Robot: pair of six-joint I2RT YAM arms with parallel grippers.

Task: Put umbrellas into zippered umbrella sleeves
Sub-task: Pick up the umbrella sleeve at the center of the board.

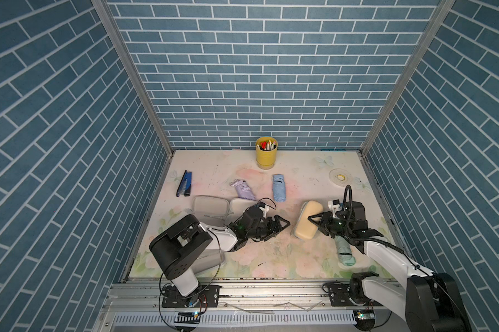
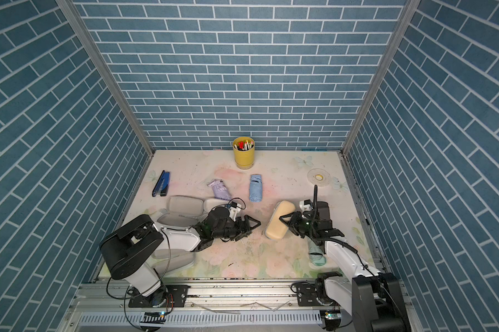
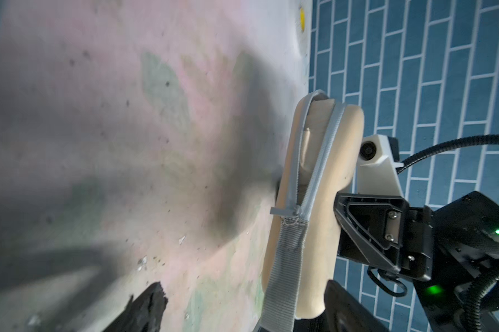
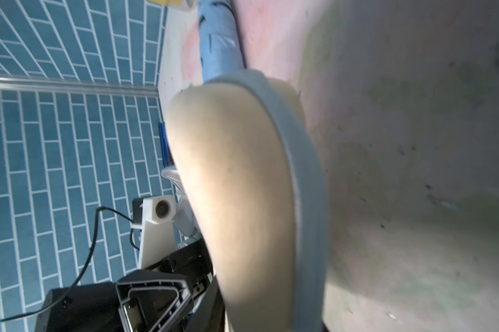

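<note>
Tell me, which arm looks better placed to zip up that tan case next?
Probably the left. The left pincer is open, empty and facing the zipper pull, while the right pincer is clamped on the tan sleeve, propping it up.

On the floral table (image 1: pixel 271 253) lie a stapler (image 1: pixel 184 184), pen cup (image 1: pixel 266 153), tape roll (image 1: pixel 340 176), lilac umbrella (image 1: pixel 244 190), blue umbrella (image 1: pixel 279 188), mint umbrella (image 1: pixel 345 253) and open sleeves (image 1: pixel 211 208).

Stapler (image 1: pixel 184 184) lies left of the open sleeve (image 1: pixel 211 206).
</note>
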